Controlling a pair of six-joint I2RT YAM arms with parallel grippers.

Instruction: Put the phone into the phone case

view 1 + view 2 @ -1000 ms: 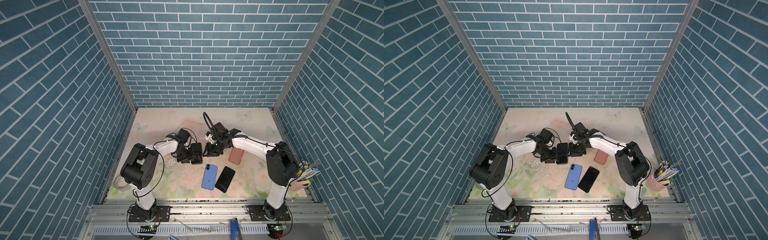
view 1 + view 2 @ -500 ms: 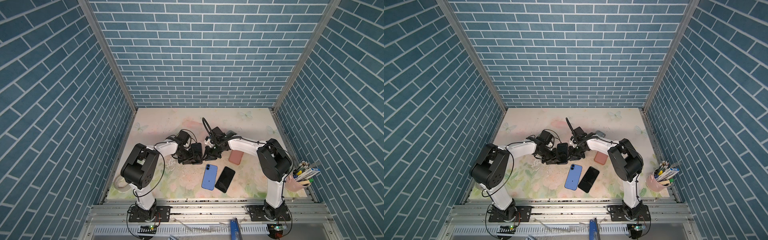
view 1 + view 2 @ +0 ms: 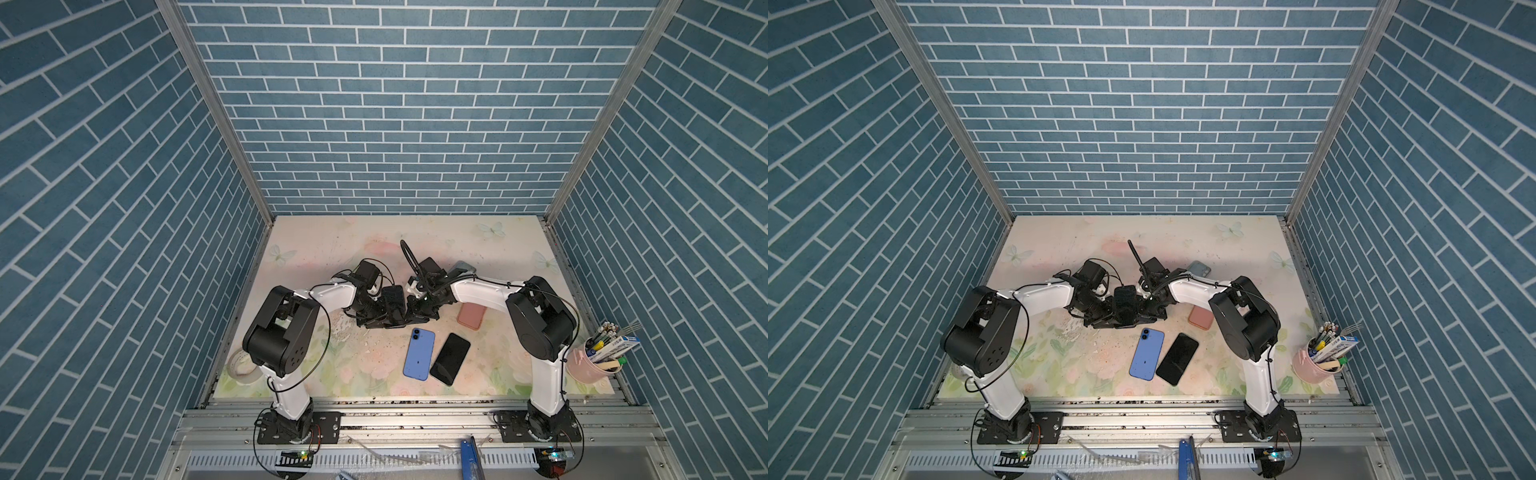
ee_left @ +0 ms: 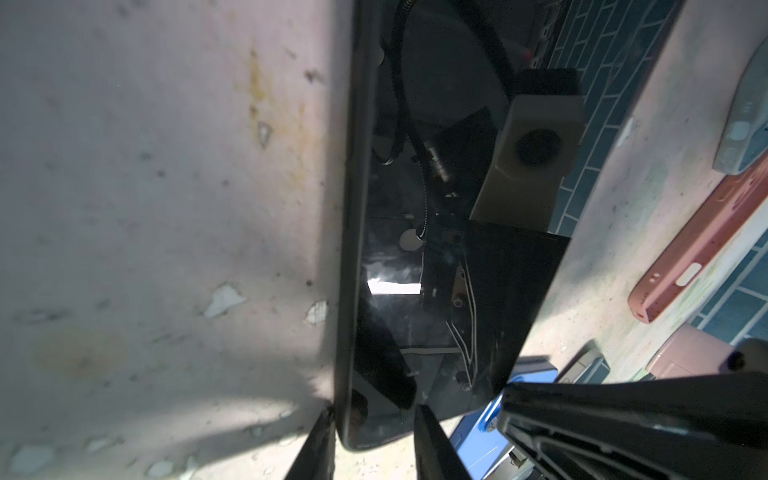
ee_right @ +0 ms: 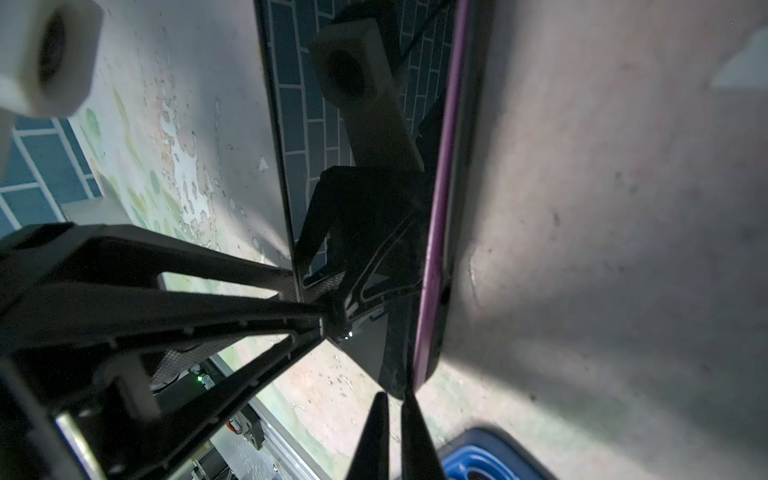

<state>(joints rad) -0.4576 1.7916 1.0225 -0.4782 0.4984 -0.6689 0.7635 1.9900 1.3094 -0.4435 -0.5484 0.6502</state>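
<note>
A phone with a glossy black screen (image 4: 415, 270) and a purple edge (image 5: 440, 208) lies flat on the floral mat, against a black phone case (image 3: 392, 301) (image 3: 1125, 305) whose dark rim (image 4: 349, 208) runs along it. My left gripper (image 4: 374, 411) (image 3: 382, 321) is part open at the front left corner of the phone and case, not gripping them. At the same end, my right gripper (image 5: 395, 395) (image 3: 411, 318) is shut, its tips right at the corner of the case with nothing visible between them.
In front of the grippers lie a blue phone (image 3: 419, 353) and a black phone (image 3: 450, 358). A pink case (image 3: 471, 316) and a grey phone (image 3: 461, 266) lie under the right arm. A pink cup of pens (image 3: 590, 365) stands front right, a tape roll (image 3: 241, 368) front left.
My right gripper has closed and moved down, in to the end of the phone and case. My left gripper has stayed part open and barely moved.
</note>
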